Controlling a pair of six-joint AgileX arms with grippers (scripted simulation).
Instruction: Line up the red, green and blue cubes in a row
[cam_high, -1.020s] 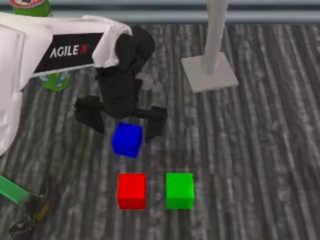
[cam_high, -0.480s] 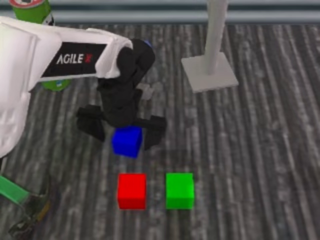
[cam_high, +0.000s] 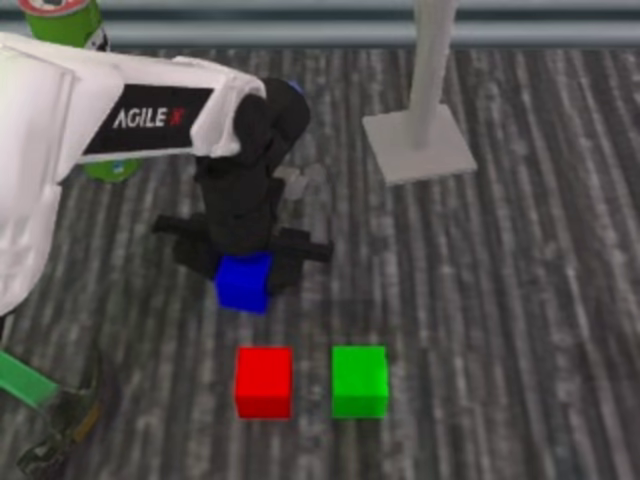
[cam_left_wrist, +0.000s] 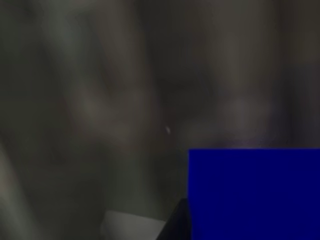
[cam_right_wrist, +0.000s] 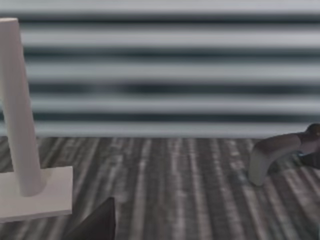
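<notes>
Top view: left gripper (cam_high: 243, 258) black, blocky, fingers clamped on matte blue cube (cam_high: 243, 283), left of table centre. Red cube (cam_high: 264, 380) and green cube (cam_high: 359, 380) side by side nearer front, apart. Tabletop (cam_high: 500, 300) dark, streaked.
Left wrist view: blue cube (cam_left_wrist: 254, 194) flat-faced, sharp-edged.
Right wrist view: right gripper's state cannot tell; white post on square base (cam_right_wrist: 20, 145).
</notes>
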